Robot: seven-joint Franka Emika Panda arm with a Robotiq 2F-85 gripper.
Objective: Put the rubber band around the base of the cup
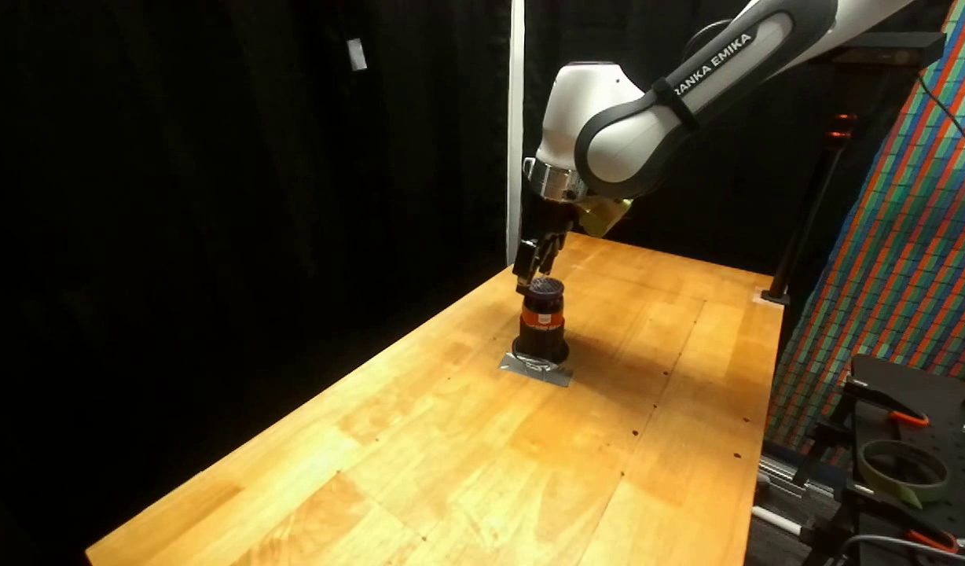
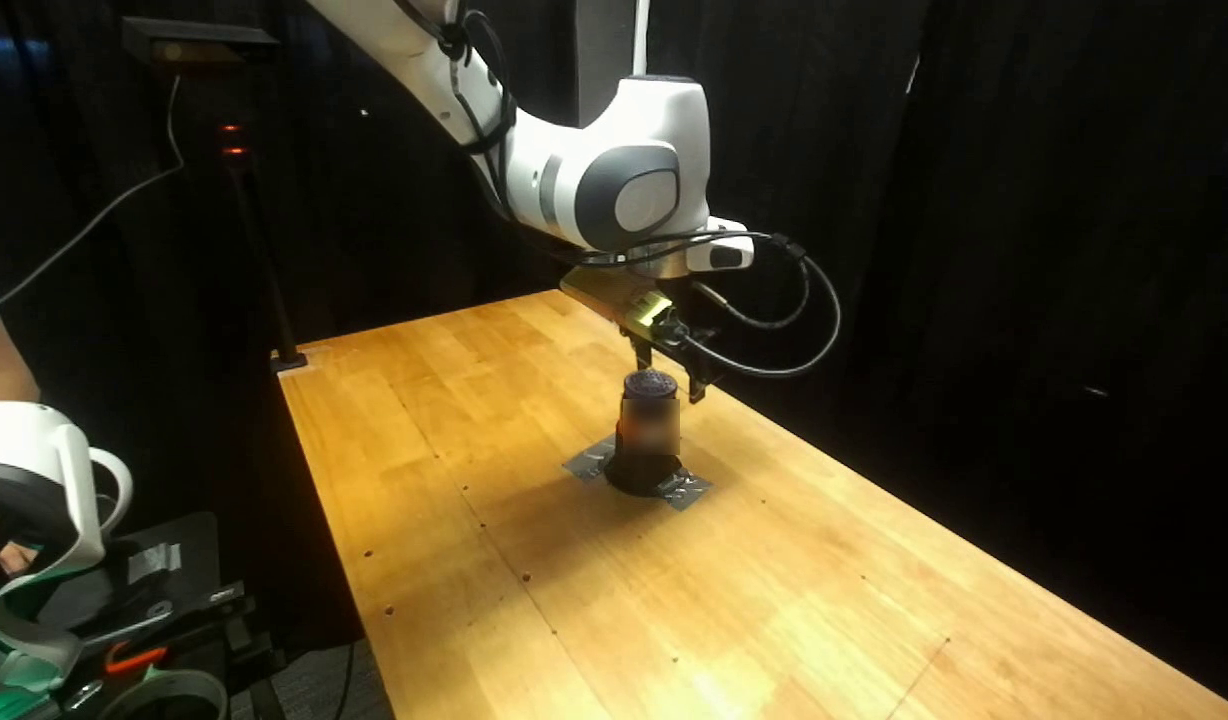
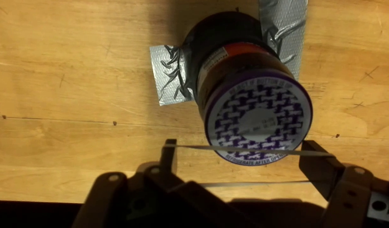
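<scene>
The cup, a jar-like cylinder with an orange and brown label and a purple-and-white lid, stands upright on the table in both exterior views [image 1: 544, 321] [image 2: 649, 430]. It also shows from above in the wrist view [image 3: 259, 110]. My gripper [image 3: 244, 152] is open, fingers spread wide. A thin pale rubber band [image 3: 252, 149] is stretched around both fingers as a loop with two strands. One strand crosses over the lid's near edge in the wrist view; the other passes over bare table. In both exterior views the gripper [image 1: 533, 278] [image 2: 671, 382] is at about lid height, beside and behind the cup.
Grey tape [image 1: 557, 377] [image 3: 170, 76] fixes the cup's dark base to the wooden table [image 1: 482, 456] [image 2: 774, 600]. A black post [image 1: 805, 204] stands at the table's far corner. A dark side cart [image 1: 907, 393] with a tape roll [image 1: 934, 479] is beside the table.
</scene>
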